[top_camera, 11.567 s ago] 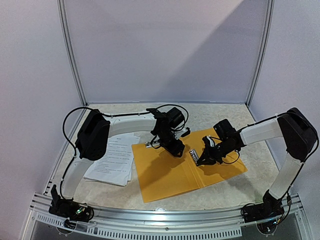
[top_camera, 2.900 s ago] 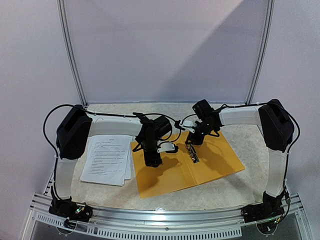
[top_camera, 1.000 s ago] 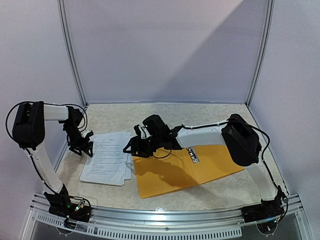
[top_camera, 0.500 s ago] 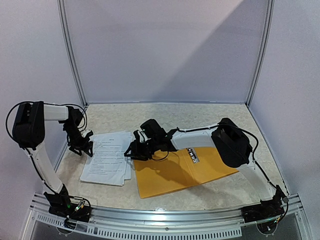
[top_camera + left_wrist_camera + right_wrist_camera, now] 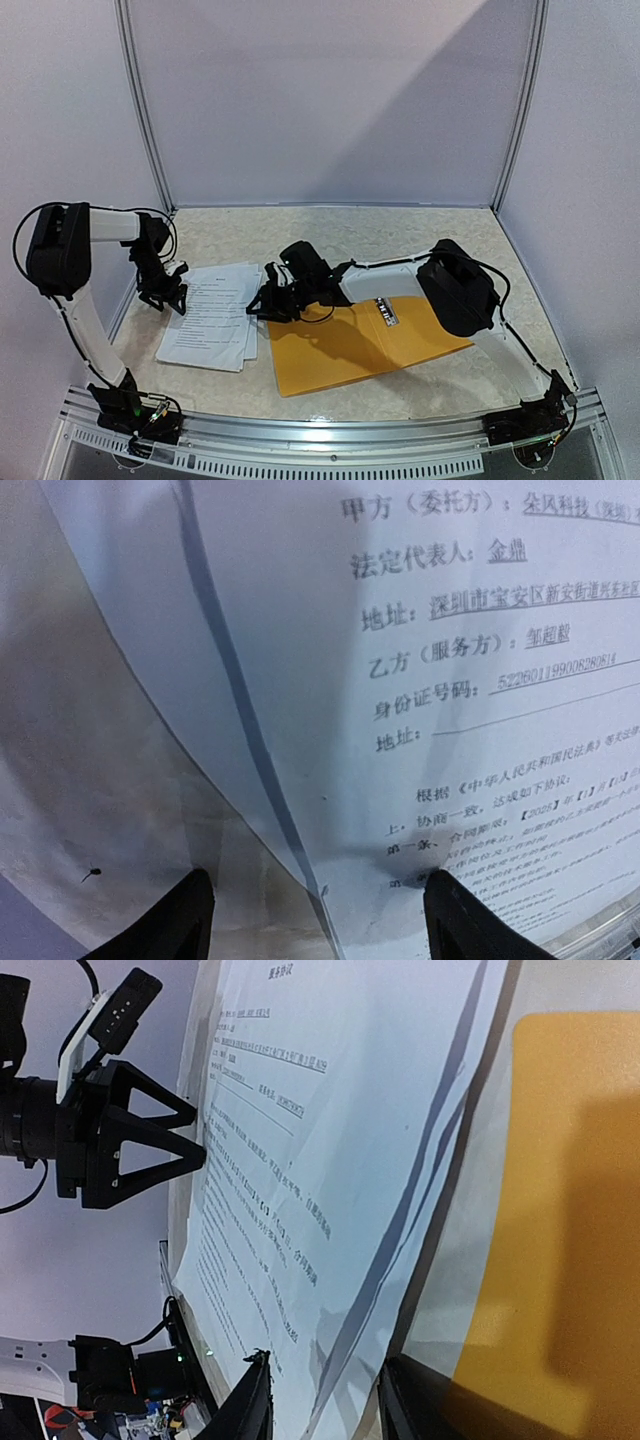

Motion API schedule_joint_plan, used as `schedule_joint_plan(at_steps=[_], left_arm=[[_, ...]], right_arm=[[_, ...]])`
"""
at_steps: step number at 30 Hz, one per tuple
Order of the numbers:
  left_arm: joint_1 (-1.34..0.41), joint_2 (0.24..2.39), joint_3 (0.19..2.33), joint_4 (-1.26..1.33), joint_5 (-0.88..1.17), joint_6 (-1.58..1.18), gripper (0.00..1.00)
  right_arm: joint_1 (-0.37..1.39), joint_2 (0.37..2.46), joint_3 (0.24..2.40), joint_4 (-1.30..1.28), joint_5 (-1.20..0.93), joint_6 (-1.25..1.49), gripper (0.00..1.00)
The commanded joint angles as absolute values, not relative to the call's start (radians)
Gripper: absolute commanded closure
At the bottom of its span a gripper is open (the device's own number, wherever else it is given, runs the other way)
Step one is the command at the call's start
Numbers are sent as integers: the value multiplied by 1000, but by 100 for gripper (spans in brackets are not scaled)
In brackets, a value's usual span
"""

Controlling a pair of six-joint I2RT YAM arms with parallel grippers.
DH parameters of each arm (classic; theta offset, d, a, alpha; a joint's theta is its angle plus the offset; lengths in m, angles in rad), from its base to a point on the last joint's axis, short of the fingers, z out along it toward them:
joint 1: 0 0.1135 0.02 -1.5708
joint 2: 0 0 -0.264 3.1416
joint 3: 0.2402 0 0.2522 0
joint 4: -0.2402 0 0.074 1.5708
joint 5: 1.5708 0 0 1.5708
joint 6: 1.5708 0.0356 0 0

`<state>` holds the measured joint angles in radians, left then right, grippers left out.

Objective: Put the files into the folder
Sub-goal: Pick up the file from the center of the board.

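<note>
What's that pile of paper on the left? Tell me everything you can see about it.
The files are a few thin white sheets printed with lines of small black Chinese text, stacked loosely so their edges are offset. They lie on the table, just left of the orange folder. The left hand, open, is at the stack's left edge; the right hand, open too, straddles its right edge.

The files (image 5: 212,315) are thin white paper, matt and smooth, printed with small black text. The folder (image 5: 340,355) is smooth orange-yellow plastic with a faint sheen, and a small shiny metal clip (image 5: 387,311) lies on it. The table (image 5: 420,235) has a pale, speckled, stone-like matt top. The left arm (image 5: 85,325) and right arm (image 5: 385,282) have smooth white shells and matt black plastic joints. A silver metal rail (image 5: 300,425) has a dull brushed look.
</note>
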<state>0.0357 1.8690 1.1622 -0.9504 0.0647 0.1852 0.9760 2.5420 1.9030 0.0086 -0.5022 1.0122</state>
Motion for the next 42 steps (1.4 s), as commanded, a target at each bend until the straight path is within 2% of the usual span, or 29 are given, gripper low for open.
schedule_joint_plan(at_steps=[1, 7, 12, 26, 36, 42], left_arm=[[3, 1934, 1127, -864, 115, 197, 26], [3, 1933, 1127, -865, 117, 199, 26], [3, 1939, 1127, -865, 123, 202, 26], [-64, 1936, 1124, -868, 145, 220, 26], [-69, 1937, 1127, -869, 147, 221, 26], [-70, 1937, 1127, -868, 145, 221, 26]], right_arm=[[978, 2582, 1953, -42, -481, 1004, 64], [978, 2490, 1968, -190, -322, 873, 61], [988, 2398, 1968, -206, -236, 762, 60], [992, 2509, 1963, -83, -448, 961, 57], [995, 2576, 1982, -25, -516, 1046, 64], [995, 2604, 1987, -11, -533, 1091, 64]])
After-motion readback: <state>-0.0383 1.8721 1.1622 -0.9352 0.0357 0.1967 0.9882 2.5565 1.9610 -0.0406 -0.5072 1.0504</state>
